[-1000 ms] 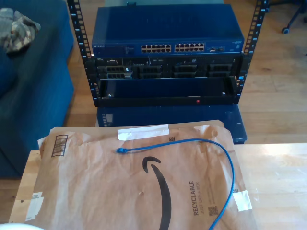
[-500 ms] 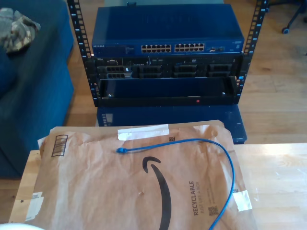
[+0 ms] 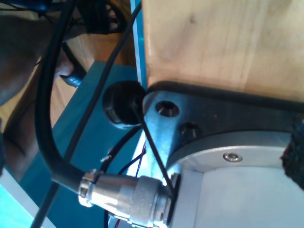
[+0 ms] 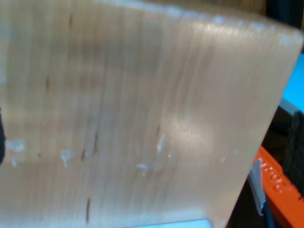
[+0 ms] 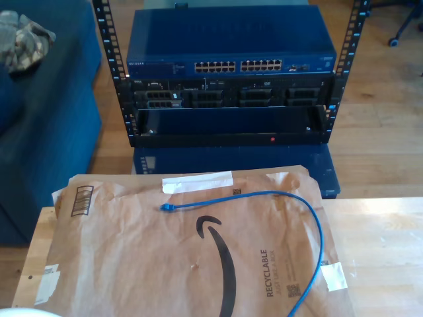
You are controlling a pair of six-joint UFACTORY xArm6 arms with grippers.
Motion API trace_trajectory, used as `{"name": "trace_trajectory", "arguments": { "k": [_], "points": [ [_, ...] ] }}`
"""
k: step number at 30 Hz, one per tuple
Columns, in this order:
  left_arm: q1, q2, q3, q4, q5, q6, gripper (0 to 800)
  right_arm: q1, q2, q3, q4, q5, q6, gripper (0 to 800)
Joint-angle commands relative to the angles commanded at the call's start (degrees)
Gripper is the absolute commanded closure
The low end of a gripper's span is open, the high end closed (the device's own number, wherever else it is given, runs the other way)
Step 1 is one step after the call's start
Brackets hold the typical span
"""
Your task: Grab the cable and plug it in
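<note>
The thin blue cable (image 5: pixel 277 193) lies loose on a brown paper mailer (image 5: pixel 145 257) spread over the wooden table (image 5: pixel 383 238). One small plug (image 5: pixel 165 207) rests near the far edge of the mailer, left of centre; from it the cable runs toward the exterior view's right, then curves down and leaves the picture at the near edge. Beyond the table stands a rack holding a blue network switch (image 5: pixel 231 39) with a row of ports (image 5: pixel 238 66) facing the table. The first wrist view looks close at a wooden board (image 3: pixel 223 42). The second wrist view looks close at bare wood (image 4: pixel 133 109).
A blue sofa (image 5: pixel 46 132) with a camouflage cloth (image 5: pixel 23 39) stands at the exterior view's left. Black servers (image 5: pixel 231 96) sit under the switch. The first wrist view shows a black base plate (image 3: pixel 228 114), a metal connector (image 3: pixel 137 197) and a thick black cable (image 3: pixel 47 118). An orange part (image 4: pixel 278 180) edges the wood.
</note>
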Motion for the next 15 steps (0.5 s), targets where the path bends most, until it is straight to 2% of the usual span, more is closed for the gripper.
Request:
{"name": "trace_trajectory", "arguments": {
  "k": [3,6,11,15],
  "points": [
    [-0.1,-0.5,-2.5,0.0,4.0,-0.2,0,0.0,-1.8,-3.8,0.4,5.7,0.1,4],
    [-0.8,-1.8,-7.8,-1.5,10.9,-0.2,0,0.0,-2.0,-8.8,1.1,10.9,0.5,4],
    [-6.2,-1.8,-18.4,-6.9,21.0,-0.8,0,2.3,-1.8,-14.9,8.3,12.9,1.3,4],
    [-10.9,-1.8,-22.9,-8.5,25.6,-5.1,0,6.5,-1.3,-19.1,9.8,14.0,7.7,7]
  ]
}}
